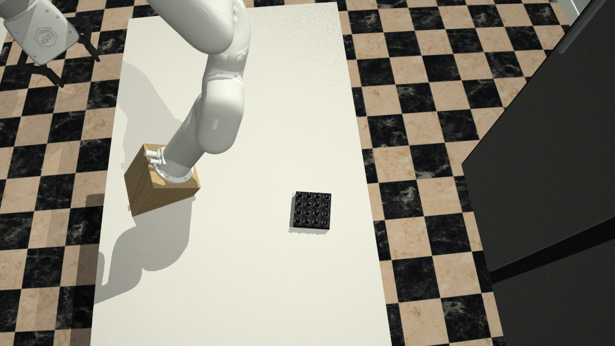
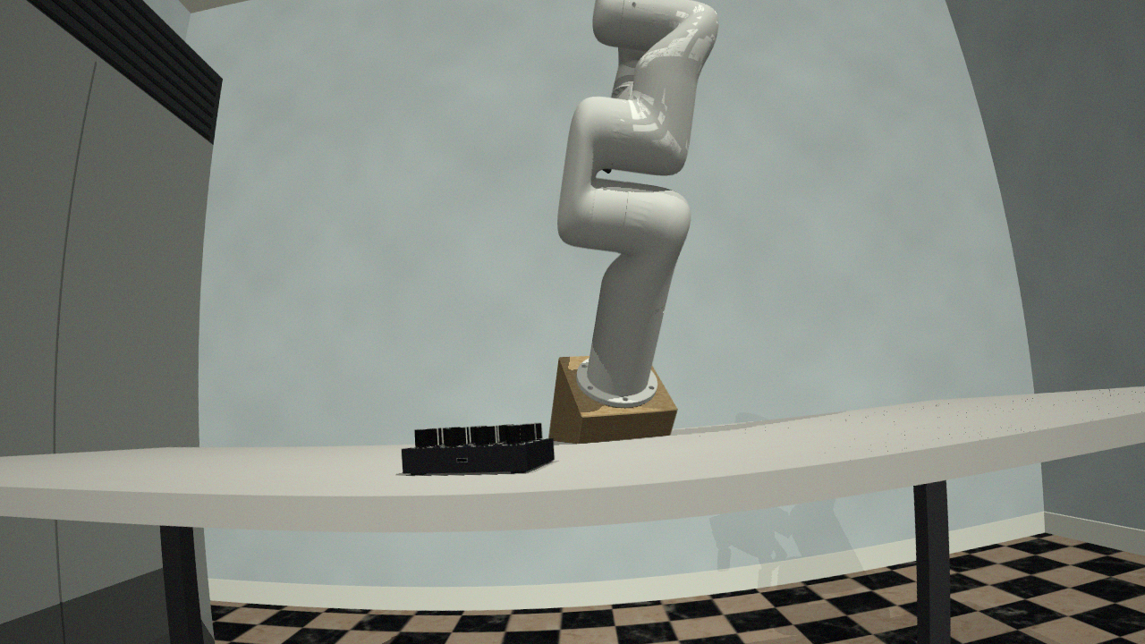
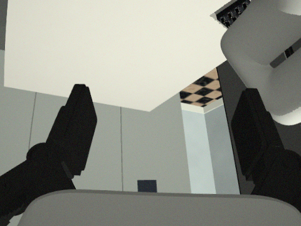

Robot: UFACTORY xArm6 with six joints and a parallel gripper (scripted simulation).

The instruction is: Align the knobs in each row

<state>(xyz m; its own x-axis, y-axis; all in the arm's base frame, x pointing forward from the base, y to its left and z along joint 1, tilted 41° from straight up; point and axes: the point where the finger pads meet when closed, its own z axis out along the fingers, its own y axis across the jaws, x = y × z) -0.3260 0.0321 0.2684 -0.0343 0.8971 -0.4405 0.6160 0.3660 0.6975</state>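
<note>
— Spread fully apart, the gripper (image 3: 165, 130), with nothing between the two black fingers. Raised high above the table (image 1: 258, 279), looking down past a corner of it toward grey wall panels.

— And relative to the knob box?

— Well apart from it. Just a sliver of the knob box (image 3: 233, 12) caught at the upper right of the wrist view, tucked against a white link of the arm (image 3: 259, 34).

— Arm itself?

— Folded upward in tight bends above the wooden pedestal (image 2: 578, 424), running out of the top edge in the exterior view. Bolted by a round white flange to that pedestal's slanted top, a little way behind the knob box and to one side of it.

— Knob box, then?

— Standing flat on the table, black, square, four rows of four knobs showing from above (image 1: 312, 210). Nearer the table's long edge than the pedestal (image 1: 141, 189) is. From the exterior view, low and dark (image 2: 477, 456), a small slot in the side facing that camera. Knob lines and printed names too small to read in any view.

— Around it?

— Beyond the table edge nearest the knob box, checkered tan and black floor (image 1: 412, 129), then a large dark cabinet (image 1: 550, 172).
</note>
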